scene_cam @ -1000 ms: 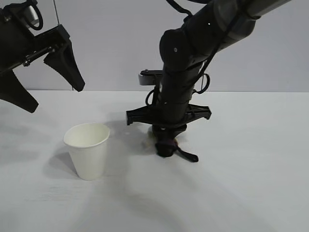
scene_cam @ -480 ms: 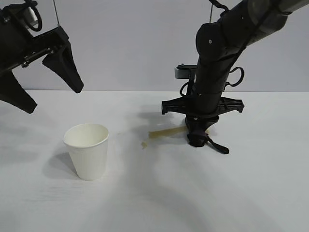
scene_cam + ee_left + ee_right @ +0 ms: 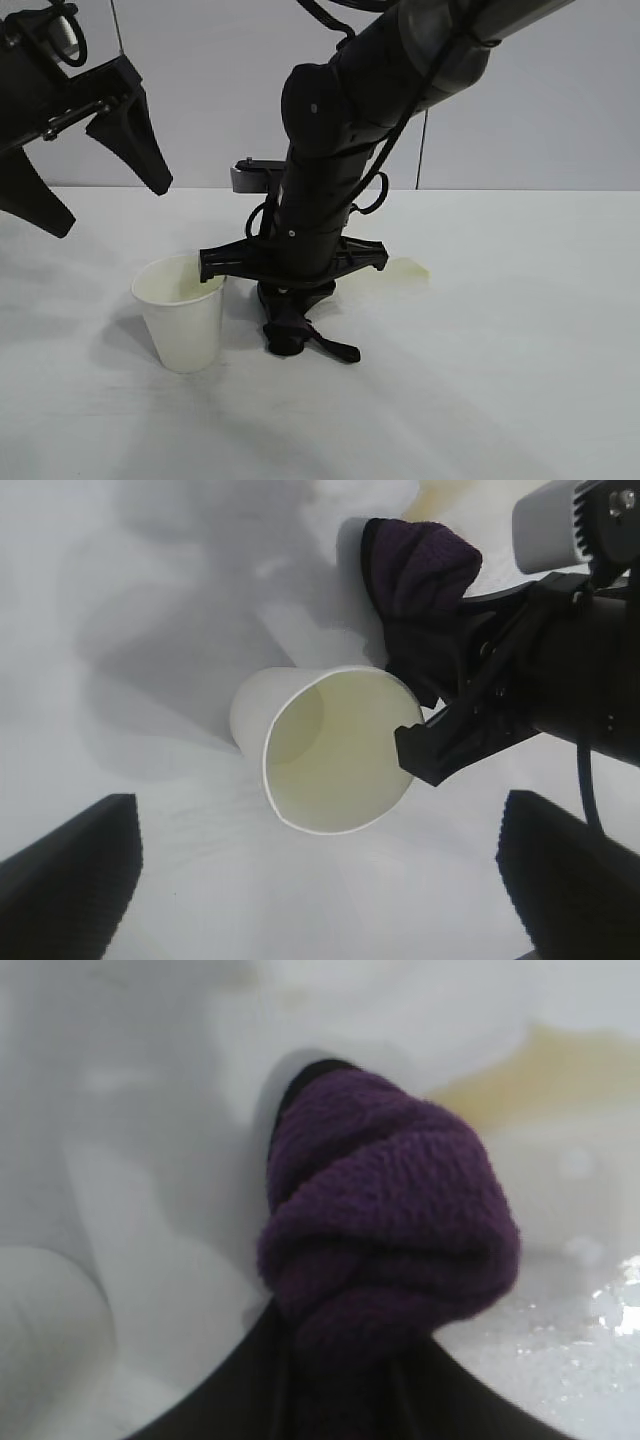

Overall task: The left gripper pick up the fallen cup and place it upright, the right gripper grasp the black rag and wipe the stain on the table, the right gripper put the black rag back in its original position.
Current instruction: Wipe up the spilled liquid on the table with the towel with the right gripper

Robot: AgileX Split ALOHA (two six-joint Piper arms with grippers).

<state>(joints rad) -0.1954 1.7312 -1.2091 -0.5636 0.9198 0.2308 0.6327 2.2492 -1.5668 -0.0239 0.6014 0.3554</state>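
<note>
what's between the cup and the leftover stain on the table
The right claw, shut on the black rag, stands between the cup and the stain, in the exterior view.

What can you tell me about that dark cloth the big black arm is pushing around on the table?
The small purple cloth bundle with a black edge and short black strap tail looks soft and fuzzy, like knotted terry. It is pinched in the bulky black right gripper and pressed onto the white table, beside the upright white paper cup, with the yellowish smear behind it.
</note>
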